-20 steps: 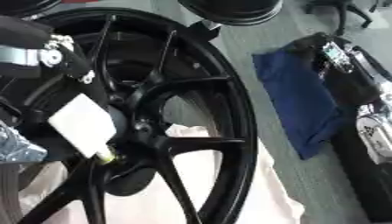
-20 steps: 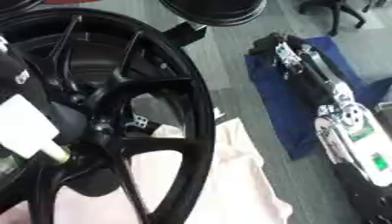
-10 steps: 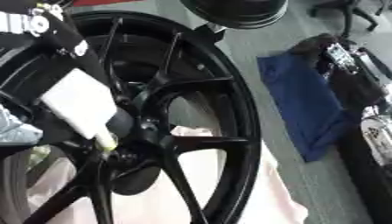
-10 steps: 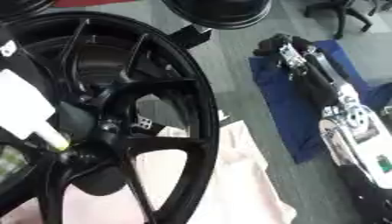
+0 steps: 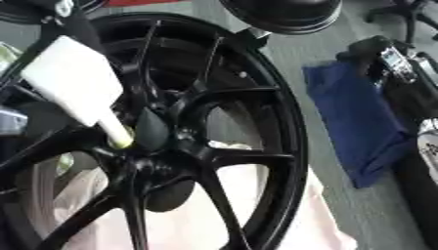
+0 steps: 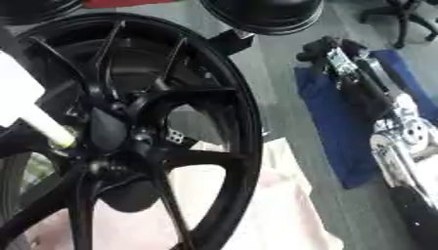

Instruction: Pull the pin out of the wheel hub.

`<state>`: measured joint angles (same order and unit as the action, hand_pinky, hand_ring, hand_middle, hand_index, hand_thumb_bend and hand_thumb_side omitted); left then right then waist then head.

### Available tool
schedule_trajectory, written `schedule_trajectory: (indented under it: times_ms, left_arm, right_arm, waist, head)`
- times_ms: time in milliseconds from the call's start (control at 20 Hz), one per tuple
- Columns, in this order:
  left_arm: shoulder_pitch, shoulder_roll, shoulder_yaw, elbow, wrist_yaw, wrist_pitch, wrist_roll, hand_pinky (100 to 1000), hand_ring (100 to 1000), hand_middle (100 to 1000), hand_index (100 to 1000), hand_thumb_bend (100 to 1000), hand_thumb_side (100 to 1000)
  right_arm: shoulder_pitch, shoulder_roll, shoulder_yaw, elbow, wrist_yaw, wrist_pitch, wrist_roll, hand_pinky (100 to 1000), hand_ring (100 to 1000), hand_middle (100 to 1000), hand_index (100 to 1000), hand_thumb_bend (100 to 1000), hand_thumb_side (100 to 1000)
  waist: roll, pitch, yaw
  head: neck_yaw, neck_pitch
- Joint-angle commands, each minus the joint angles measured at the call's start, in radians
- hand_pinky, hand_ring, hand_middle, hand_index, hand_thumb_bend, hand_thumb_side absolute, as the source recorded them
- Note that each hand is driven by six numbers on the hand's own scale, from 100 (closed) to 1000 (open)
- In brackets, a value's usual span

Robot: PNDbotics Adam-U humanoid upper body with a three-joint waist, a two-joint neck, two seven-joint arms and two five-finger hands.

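The white handle of the pin [image 5: 73, 80] had risen toward the upper left of the left eye view since a second earlier. Its pale tip had climbed with it, while the wheel hub [image 5: 147, 163] kept nearly its place. I took that for the pin coming out, though my head had tilted a little too.

I judged the pull to be under way and not finished. The tip sat close beside the hub, at the root of a spoke, and I could not tell whether it was clear of its hole. The next move called for drawing further along the pin's own slant, up and to the left, without levering it against the spokes.

My left hand [image 5: 64, 10] showed only as a dark shape with a silver patch at the top of the handle. I could not tell how it held the pin. My right hand [image 6: 332, 49] lay well apart on the right, over a blue cloth [image 5: 355, 122], and I could not make out its state either.

The pin looked like a broad white block narrowing to a short, yellowish-cream shaft, tilted with the block uppermost. The wheel [image 5: 287, 146] was glossy black with thin spokes, lying over a pale cloth [image 5: 273, 215].
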<state>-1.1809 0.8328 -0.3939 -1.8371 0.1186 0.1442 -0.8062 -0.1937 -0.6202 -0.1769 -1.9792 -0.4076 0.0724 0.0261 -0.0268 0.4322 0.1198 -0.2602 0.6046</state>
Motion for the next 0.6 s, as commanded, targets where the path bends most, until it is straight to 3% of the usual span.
schedule_trajectory:
  times_ms: [50, 250, 600]
  left_arm:
    - [0.012, 0.069, 0.062, -0.005, 0.040, 0.000, 0.052, 710, 420, 298, 406, 215, 148]
    - [0.088, 0.147, 0.138, 0.008, 0.074, -0.011, 0.135, 707, 410, 290, 401, 219, 142]
    - [0.343, 0.311, 0.333, 0.047, 0.137, -0.051, 0.356, 705, 387, 279, 397, 210, 129]
  right_arm:
    - [0.001, -0.024, -0.015, -0.021, -0.003, -0.001, -0.007, 1000, 806, 371, 675, 100, 619]
    - [0.013, -0.026, -0.022, -0.021, -0.002, -0.007, -0.013, 1000, 806, 372, 675, 100, 612]
    - [0.031, -0.028, -0.038, -0.021, -0.004, -0.021, -0.031, 1000, 807, 372, 675, 100, 603]
  waist:
    - [-0.002, -0.040, 0.008]
    - [-0.008, -0.051, 0.029]
    - [-0.027, -0.065, 0.078]
  head:
    - [-0.010, 0.006]
    - [-0.027, 0.014]
    - [-0.059, 0.026]
